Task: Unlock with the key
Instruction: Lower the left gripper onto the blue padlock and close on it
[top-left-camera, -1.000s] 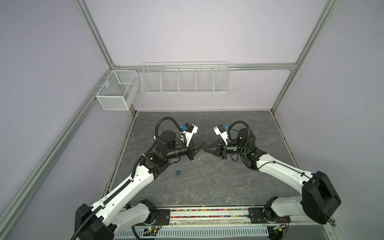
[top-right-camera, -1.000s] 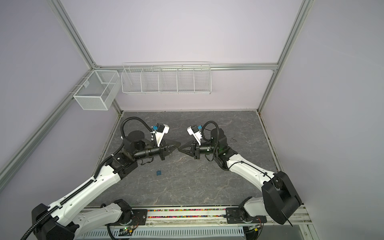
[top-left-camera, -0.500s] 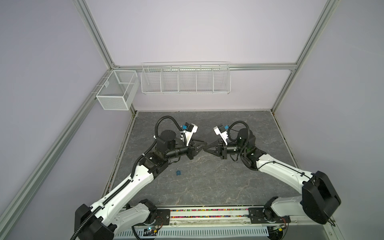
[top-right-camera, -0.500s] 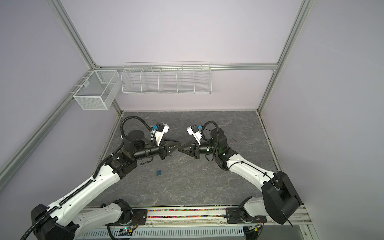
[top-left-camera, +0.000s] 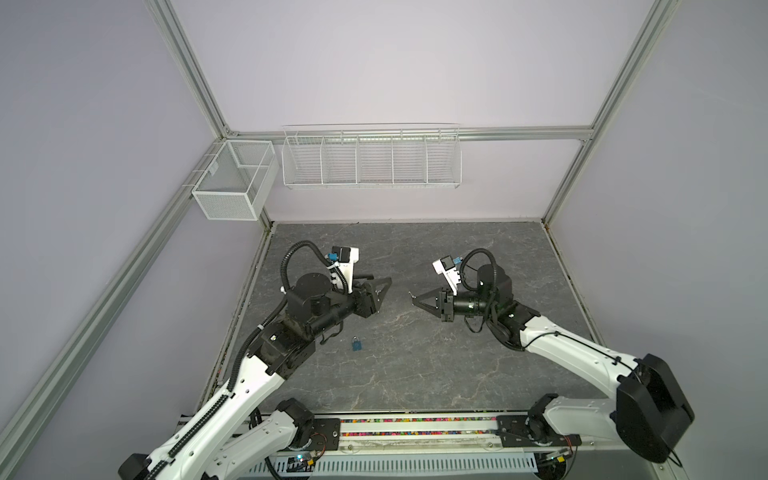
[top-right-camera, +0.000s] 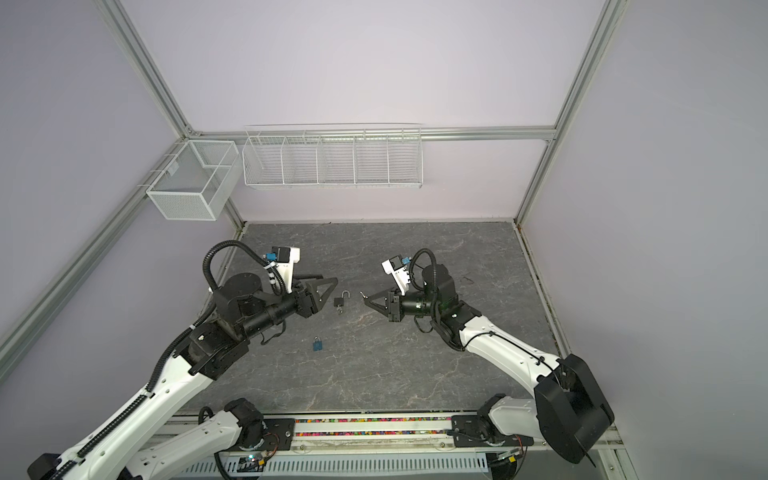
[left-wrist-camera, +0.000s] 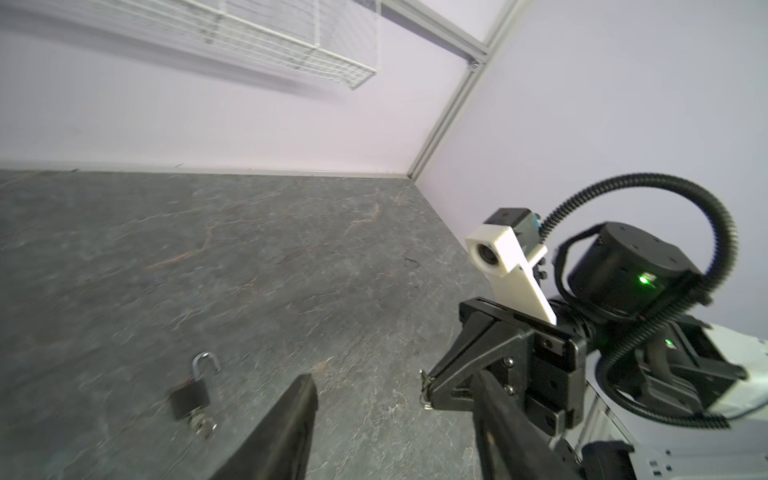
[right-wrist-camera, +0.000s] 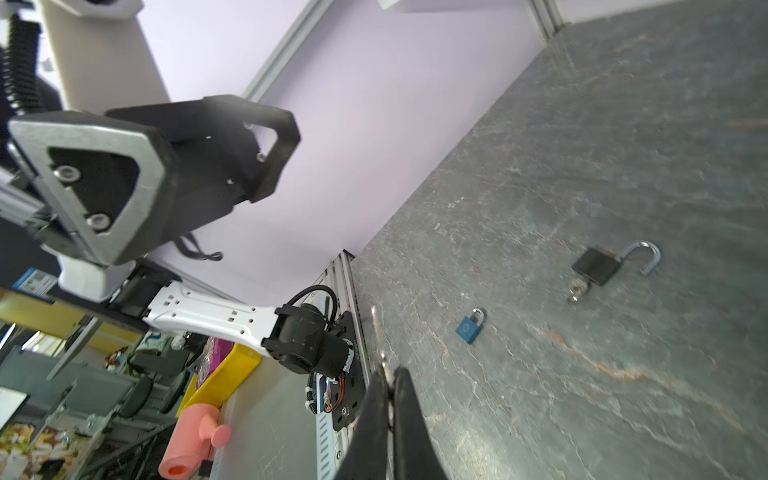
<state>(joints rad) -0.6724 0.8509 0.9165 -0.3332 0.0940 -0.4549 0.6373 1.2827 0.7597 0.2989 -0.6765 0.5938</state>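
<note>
So the left gripper (top-right-camera: 328, 279) just spread its fingers, dropping the black padlock (top-right-camera: 340, 302), shackle open, right off their tips, while the right gripper (top-right-camera: 367, 300) is pinching a key (top-right-camera: 363, 294), so it's basically unlocked.

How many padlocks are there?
2. The black padlock, shackle open, is near the middle of the table; the smaller blue padlock lies closer to the front, leftward. None seems hidden.

I count 2 padlocks: 1 black padlock (top-right-camera: 340, 301) ahead of the left fingers (left-wrist-camera: 291, 415), 1 blue padlock (top-right-camera: 318, 344) near them; 2 wire baskets (top-left-camera: 371, 160).
</note>
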